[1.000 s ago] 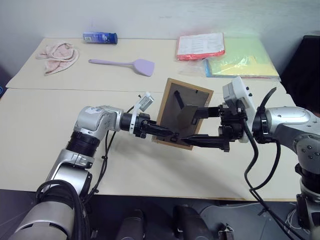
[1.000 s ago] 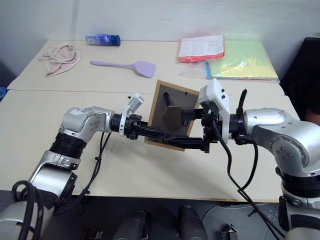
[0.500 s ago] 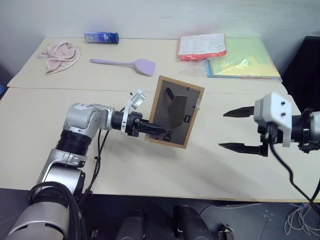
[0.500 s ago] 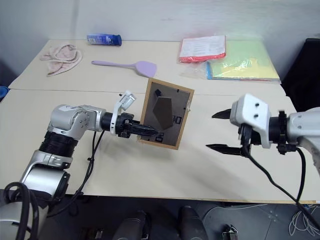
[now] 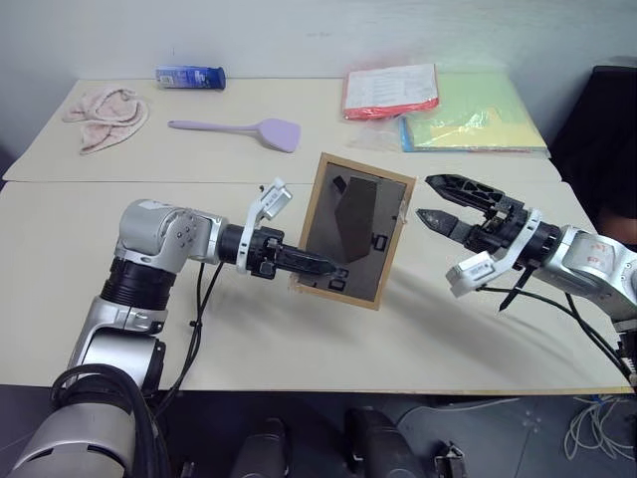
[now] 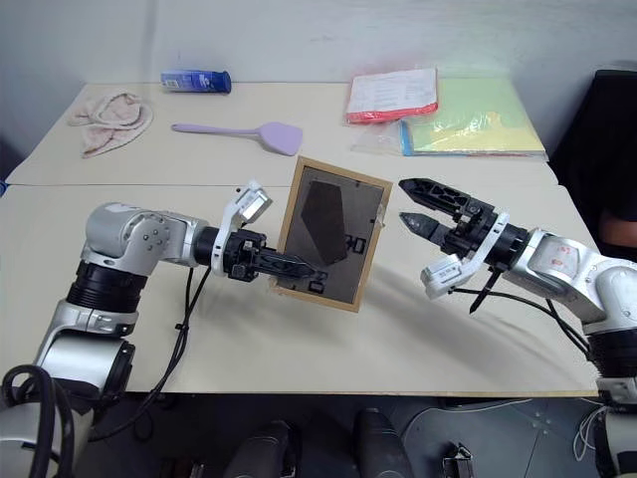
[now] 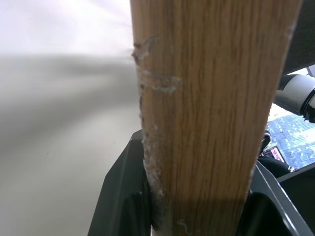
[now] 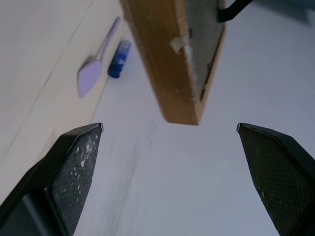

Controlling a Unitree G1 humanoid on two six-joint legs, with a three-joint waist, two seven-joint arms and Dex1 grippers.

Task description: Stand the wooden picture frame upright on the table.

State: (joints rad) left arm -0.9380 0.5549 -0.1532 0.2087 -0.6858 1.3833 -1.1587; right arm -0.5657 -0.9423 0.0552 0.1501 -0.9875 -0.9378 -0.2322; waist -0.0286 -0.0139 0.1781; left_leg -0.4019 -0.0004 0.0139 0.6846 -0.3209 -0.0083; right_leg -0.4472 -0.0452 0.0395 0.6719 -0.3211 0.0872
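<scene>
Our left tool [image 5: 317,267] grips the lower left edge of the wooden picture frame [image 5: 353,229], holding it tilted with its dark back toward us, well clear of the bench [image 5: 299,329], while our right tool [image 5: 430,199] hovers beside it, fingers spread.

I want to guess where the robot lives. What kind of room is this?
Probably an office or a lab workroom. Pale cream tabletops stand against a plain white wall, and red and yellow-green plastic document folders are stacked at the far edge.
</scene>
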